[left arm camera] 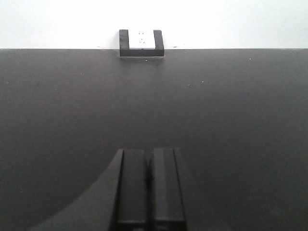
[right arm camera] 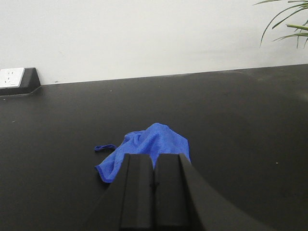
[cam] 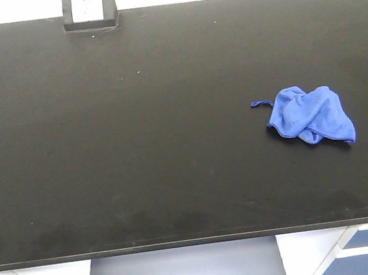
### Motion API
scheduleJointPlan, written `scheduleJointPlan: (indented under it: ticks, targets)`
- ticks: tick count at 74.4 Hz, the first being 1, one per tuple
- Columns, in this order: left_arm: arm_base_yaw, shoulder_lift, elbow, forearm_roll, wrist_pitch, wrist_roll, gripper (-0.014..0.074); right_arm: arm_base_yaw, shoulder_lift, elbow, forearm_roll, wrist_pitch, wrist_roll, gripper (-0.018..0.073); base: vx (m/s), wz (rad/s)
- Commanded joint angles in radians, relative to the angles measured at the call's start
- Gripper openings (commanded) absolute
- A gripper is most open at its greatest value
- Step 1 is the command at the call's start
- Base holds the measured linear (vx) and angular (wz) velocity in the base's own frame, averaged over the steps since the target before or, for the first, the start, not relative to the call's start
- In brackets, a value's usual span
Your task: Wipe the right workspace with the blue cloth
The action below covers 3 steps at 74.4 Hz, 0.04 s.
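The blue cloth [cam: 310, 115] lies crumpled on the right part of the black benchtop [cam: 138, 150], its thin loop pointing left. In the right wrist view the blue cloth [right arm camera: 147, 147] sits just beyond my right gripper [right arm camera: 154, 156], whose fingers are pressed together with nothing between them. My left gripper [left arm camera: 149, 151] hangs over the bare benchtop [left arm camera: 216, 120], fingers closed together and empty. Neither gripper shows in the front view.
A small black box with a white faceplate [cam: 89, 9] stands at the bench's far edge, against the white wall; it also shows as the box [left arm camera: 141, 42] and the box [right arm camera: 17, 79]. Plant leaves [right arm camera: 286, 21] hang at the far right. The bench's front edge [cam: 197, 242] runs below.
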Motion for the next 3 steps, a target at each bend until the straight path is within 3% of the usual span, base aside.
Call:
scheduleJointPlan:
  ticks: [1, 3]
  targets:
    - [0.000, -0.010, -0.025, -0.006, -0.082, 0.001, -0.0006, -0.001, -0.004, 0.016, -0.012, -0.088, 0.000, -0.0008, 0.00, 0.00]
    - [0.000, -0.010, -0.025, -0.006, -0.082, 0.001, -0.0006, -0.001, -0.004, 0.016, -0.012, -0.088, 0.000, -0.0008, 0.00, 0.00]
